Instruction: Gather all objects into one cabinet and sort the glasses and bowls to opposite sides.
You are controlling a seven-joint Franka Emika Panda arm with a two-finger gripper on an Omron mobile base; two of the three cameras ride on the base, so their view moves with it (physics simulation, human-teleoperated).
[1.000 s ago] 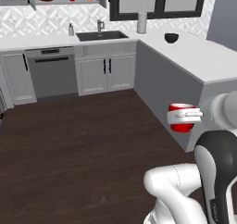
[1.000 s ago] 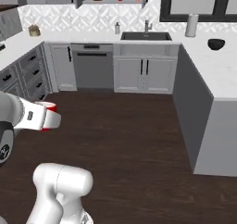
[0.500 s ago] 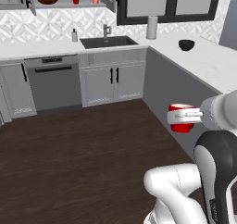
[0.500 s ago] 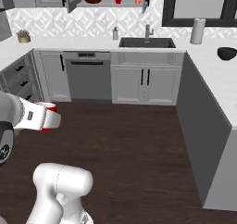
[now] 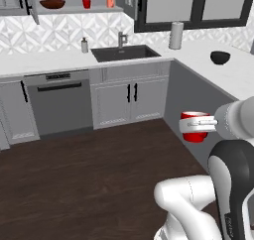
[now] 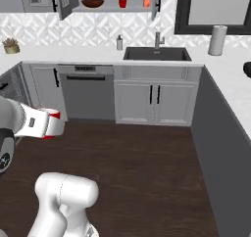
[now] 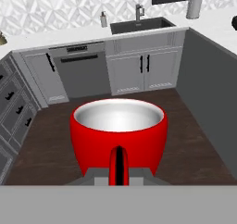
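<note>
Claw (image 5: pixel 207 123) pinches your red cup (image 5: pixel 194 127) upright so it travels level toward the open cabinet (image 5: pixel 74 9) holding the bowl (image 5: pixel 52 4).

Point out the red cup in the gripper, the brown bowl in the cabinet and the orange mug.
red cup (image 7: pixel 118 135): hand view, front wall.
brown bowl (image 5: pixel 52 4): left base view, outer side.
orange mug (image 5: pixel 110 2): left base view, body.
</note>
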